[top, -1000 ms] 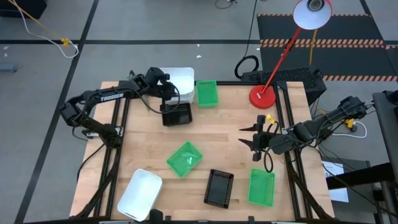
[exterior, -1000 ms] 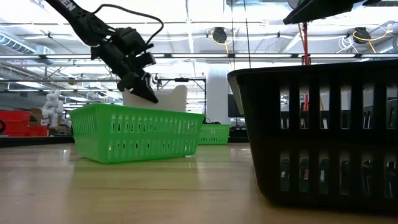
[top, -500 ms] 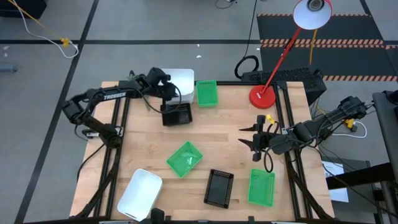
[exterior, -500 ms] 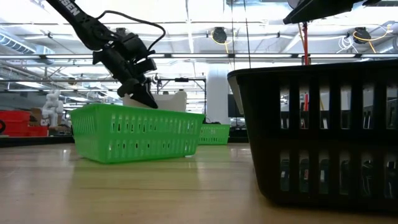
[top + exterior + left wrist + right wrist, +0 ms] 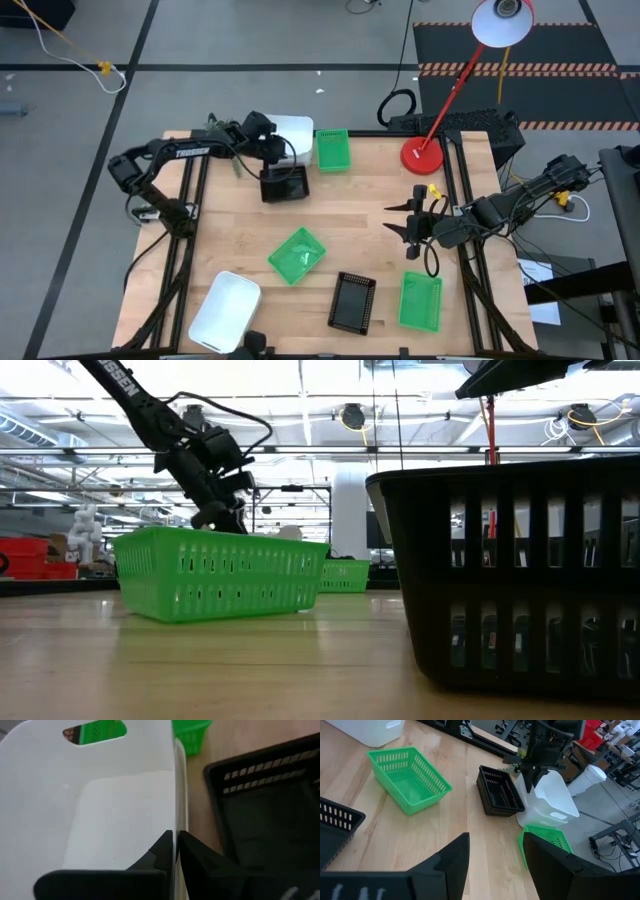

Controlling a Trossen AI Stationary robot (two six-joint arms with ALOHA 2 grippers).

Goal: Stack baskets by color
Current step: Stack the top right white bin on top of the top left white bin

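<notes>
At the table's far left, my left gripper [image 5: 278,152] is shut on a white basket [image 5: 295,130]. Right beside it stand a black mesh basket [image 5: 284,183] and a green mesh basket [image 5: 332,148]. Another green basket [image 5: 297,254] stands mid-table. A black basket [image 5: 352,301] and a green one [image 5: 420,301] stand near the front edge, and a second white basket [image 5: 225,312] lies at the near left. My right gripper [image 5: 410,222] hovers open at the right, above the table, holding nothing. My left gripper has one finger inside the white basket and one outside, with the side wall's rim [image 5: 175,820] between them. The fingers [image 5: 195,857] slant down from the table's left. The basket sits tilted [image 5: 552,797]; what its underside rests on is hidden.
A red lamp base [image 5: 422,155] stands at the far right, its arm reaching back to a white lamp head [image 5: 502,22]. Bare wood lies between the far baskets and the middle green one.
My left gripper has gone down with the white basket. In the low view the basket stood above the green basket's rim a second ago and now has sunk almost out of sight behind it.
</notes>
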